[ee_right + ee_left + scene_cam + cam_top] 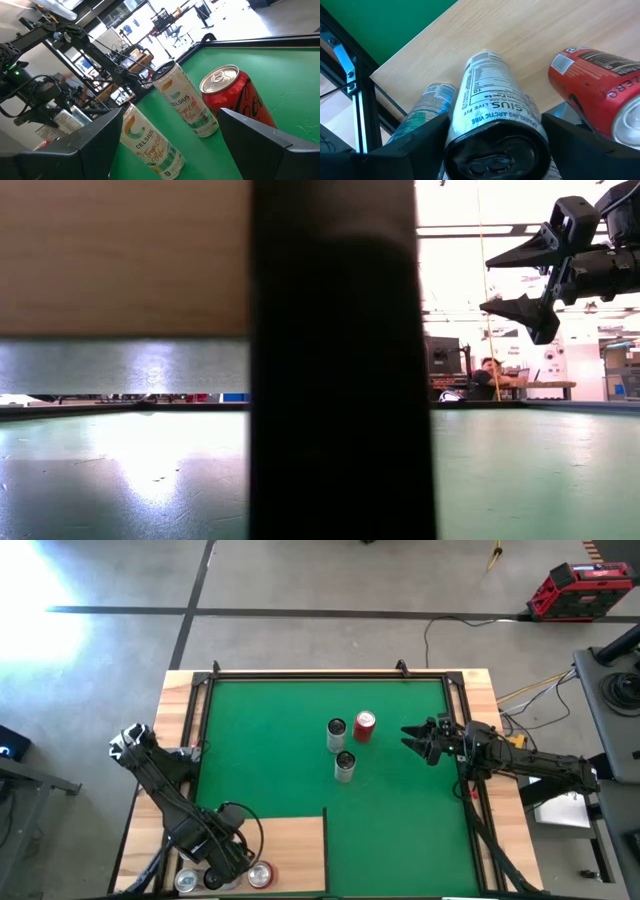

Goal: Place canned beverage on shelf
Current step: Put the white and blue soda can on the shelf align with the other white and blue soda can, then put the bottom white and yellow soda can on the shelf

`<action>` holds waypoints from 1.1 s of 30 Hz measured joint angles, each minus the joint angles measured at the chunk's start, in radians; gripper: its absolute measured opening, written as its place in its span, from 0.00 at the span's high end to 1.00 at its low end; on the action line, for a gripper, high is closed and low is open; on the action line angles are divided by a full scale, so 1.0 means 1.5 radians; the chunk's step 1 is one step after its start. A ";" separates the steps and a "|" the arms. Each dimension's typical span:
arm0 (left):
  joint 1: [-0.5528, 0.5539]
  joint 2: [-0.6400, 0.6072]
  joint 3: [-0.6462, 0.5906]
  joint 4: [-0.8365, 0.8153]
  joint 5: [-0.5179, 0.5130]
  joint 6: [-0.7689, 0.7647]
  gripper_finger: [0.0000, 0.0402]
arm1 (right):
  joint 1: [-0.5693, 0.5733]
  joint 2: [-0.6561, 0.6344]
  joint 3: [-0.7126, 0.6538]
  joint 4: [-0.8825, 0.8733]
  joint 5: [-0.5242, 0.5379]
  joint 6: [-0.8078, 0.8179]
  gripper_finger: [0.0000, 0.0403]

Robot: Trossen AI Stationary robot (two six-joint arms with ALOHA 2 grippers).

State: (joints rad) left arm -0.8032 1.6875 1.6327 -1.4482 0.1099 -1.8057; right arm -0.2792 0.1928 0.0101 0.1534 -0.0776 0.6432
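Jaws on my left gripper [222, 875] sit on either side of a can, but I cannot tell whether they clamp it or stand just off it. My right gripper [415, 740] has its jaws apart with nothing between them.

High view: the left gripper is at lower left, over the shelf [290, 840], which lies in the lower left corner of the mat [270, 740]. On the shelf a silver can [187, 881] shows on one side of the gripper and a red can [262, 875] on the other. The right gripper is right of centre, pointing at three cans [345, 766] grouped mid-frame on the mat.

Low view: the right gripper hangs at upper right, clear of the mat. A dark post [340, 360] blocks the middle. A person [490, 375] sits far behind.

Left wrist view: a black-topped can [495, 125] fills the lower middle between my fingers [415, 150], its far end on the shelf. The silver can is at lower left of it, the red can at right, both on the wood.

Right wrist view: two pale cans and a red one stand on the mat beyond my spread fingers [90, 145]
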 joint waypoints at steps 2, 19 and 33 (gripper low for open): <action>0.000 0.000 0.003 0.000 -0.010 0.000 0.25 | 0.000 0.000 0.000 0.000 0.000 0.000 0.21; 0.032 0.000 0.005 -0.035 -0.051 0.024 0.07 | 0.000 0.000 0.000 0.000 0.000 0.000 0.21; 0.233 0.004 0.024 0.015 -0.090 0.289 0.07 | 0.000 0.000 0.000 0.000 0.000 0.000 0.21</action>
State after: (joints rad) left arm -0.4539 1.6929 1.6694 -1.4257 -0.0255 -1.3725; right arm -0.2790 0.1928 0.0101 0.1535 -0.0776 0.6430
